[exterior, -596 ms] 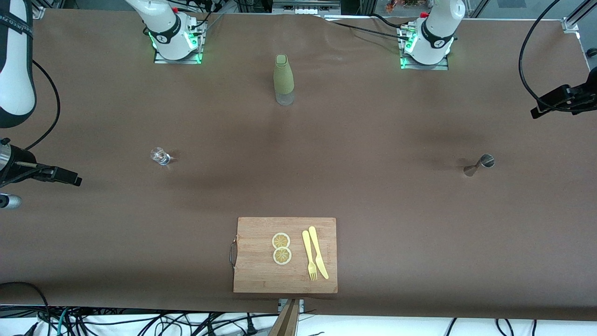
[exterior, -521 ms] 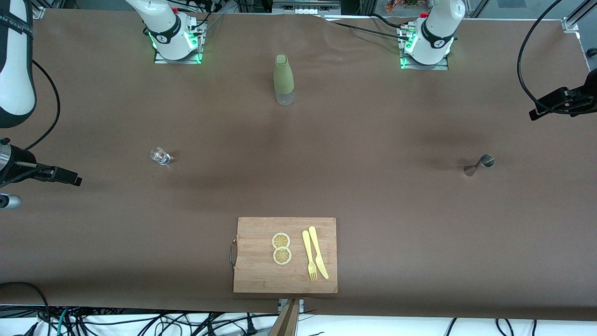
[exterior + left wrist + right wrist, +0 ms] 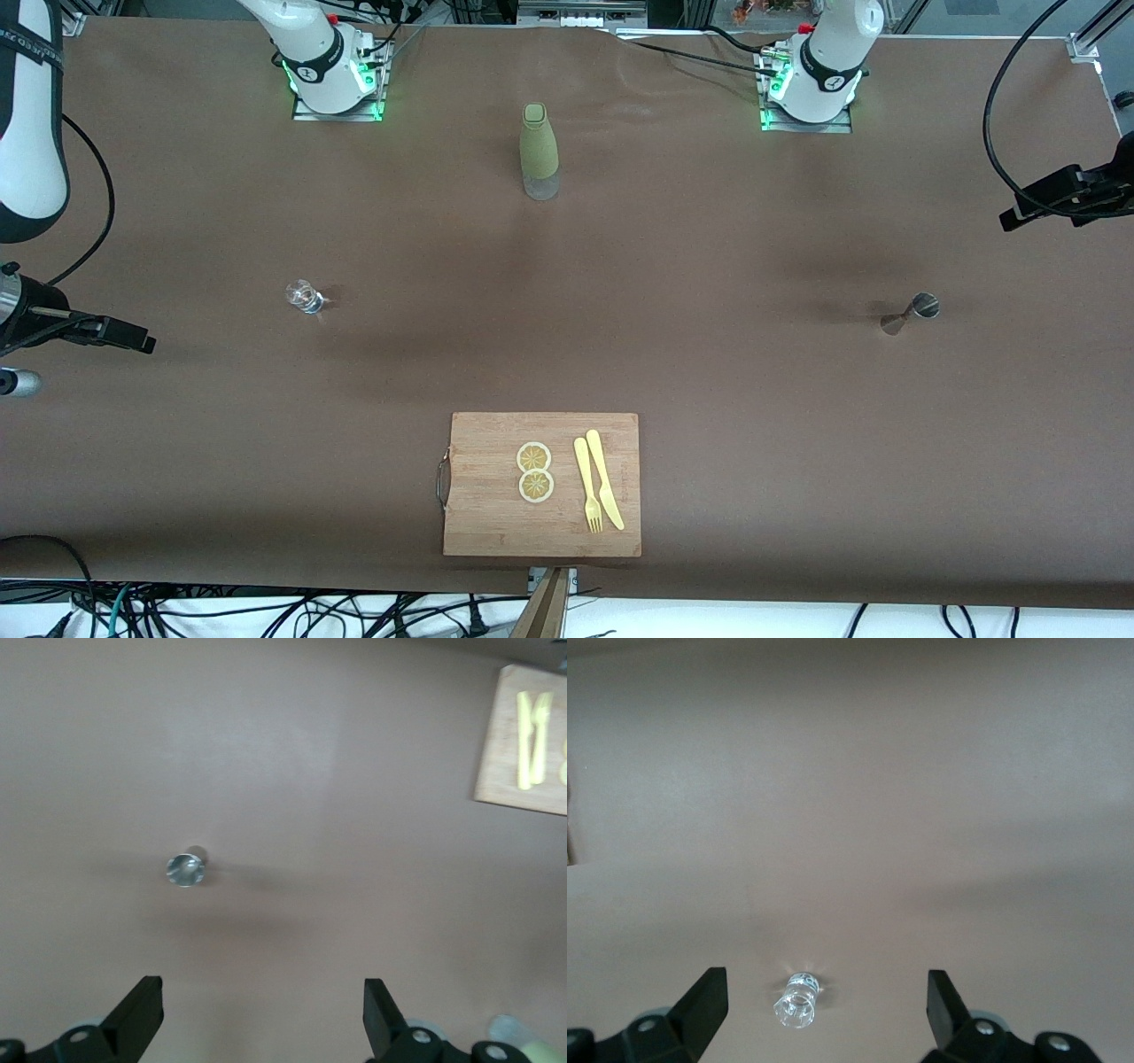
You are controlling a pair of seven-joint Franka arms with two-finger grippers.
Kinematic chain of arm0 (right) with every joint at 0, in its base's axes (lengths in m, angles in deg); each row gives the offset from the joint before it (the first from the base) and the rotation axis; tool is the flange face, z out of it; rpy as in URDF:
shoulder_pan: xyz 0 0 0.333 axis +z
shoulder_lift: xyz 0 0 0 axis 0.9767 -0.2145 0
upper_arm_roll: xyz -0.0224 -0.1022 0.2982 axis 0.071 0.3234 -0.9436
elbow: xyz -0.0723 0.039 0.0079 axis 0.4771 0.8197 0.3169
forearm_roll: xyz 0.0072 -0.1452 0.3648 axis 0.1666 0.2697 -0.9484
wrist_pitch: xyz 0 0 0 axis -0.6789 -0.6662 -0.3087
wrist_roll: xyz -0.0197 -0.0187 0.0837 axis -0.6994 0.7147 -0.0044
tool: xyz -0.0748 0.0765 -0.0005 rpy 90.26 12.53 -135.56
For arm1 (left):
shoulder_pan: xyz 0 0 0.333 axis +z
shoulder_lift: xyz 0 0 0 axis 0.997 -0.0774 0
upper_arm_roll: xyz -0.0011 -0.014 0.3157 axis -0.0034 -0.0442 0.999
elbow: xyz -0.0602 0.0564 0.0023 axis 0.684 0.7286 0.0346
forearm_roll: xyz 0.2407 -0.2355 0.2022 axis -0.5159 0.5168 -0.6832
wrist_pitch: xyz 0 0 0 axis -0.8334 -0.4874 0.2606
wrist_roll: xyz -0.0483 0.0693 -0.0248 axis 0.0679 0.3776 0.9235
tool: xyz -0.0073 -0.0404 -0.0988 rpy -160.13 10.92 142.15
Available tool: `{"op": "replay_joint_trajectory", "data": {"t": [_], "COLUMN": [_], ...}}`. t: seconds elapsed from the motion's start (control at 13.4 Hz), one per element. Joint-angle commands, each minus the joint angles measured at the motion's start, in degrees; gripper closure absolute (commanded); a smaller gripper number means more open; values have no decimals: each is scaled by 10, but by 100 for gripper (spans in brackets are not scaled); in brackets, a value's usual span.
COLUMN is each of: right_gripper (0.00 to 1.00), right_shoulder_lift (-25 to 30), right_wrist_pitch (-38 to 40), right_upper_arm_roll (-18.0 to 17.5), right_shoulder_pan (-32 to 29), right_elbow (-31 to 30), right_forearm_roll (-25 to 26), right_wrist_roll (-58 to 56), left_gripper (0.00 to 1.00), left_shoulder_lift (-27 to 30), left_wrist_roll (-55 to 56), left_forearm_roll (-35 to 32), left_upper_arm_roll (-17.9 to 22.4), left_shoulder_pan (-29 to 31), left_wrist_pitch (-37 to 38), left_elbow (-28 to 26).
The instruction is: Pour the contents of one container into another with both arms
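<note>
A: Where's the glass?

B: Left of centre in the front frame, upright on the brown desk, toward the right arm's end. In the right wrist view it sits low in the frame, between the two black fingers. It's clear; whether it holds anything I cannot tell.

A: And the jigger?

B: Right of centre in the front frame, toward the left arm's end, well apart from the glass. The left wrist view looks down into its round rim; the inside shows only bright metal, and any contents I cannot tell.

A: The grippers?

B: The left gripper hangs over the desk near the jigger, jaws wide apart, nothing between them. The right gripper hangs over the desk by the glass, jaws likewise wide apart and clamped on nothing.

A: Other containers?

B: An olive-green bottle stands at upper centre of the front frame, between the two arm bases. Its lower part looks clear; contents unclear.

A: Anything else?

B: A wooden board at lower centre, with two lemon slices, a yellow fork and a knife on it.

A: Any writing?

B: Dark lettering on a white arm link at the upper left edge, too small to read.
</note>
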Motion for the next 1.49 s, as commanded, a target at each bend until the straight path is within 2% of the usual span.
{"op": "replay_joint_trajectory", "data": {"t": [0.0, 0.6, 0.82, 1.04, 1.42], "right_gripper": [0, 0, 0, 0, 0], "right_shoulder_lift": [0, 4, 5, 6, 11], "right_wrist_pitch": [-1, -1, -1, -1, 3], "right_upper_arm_roll": [-1, 0, 0, 0, -1], "right_shoulder_pan": [-1, -2, -3, -3, -2], "right_elbow": [3, 3, 4, 4, 3], "right_forearm_roll": [-4, -4, -5, -6, -3], "right_wrist_roll": [2, 0, 3, -6, -6], "left_gripper": [0, 0, 0, 0, 0], "left_shoulder_lift": [-8, 6, 15, 29, 6], "left_wrist_roll": [-4, -9, -12, -12, -11], "left_forearm_roll": [35, 30, -3, -68, -97], "left_upper_arm_roll": [4, 3, -2, -4, -1], "left_shoulder_pan": [17, 23, 8, -13, -17], "left_wrist_pitch": [9, 9, 9, 5, 5], "left_elbow": [14, 1, -7, 5, -18]}}
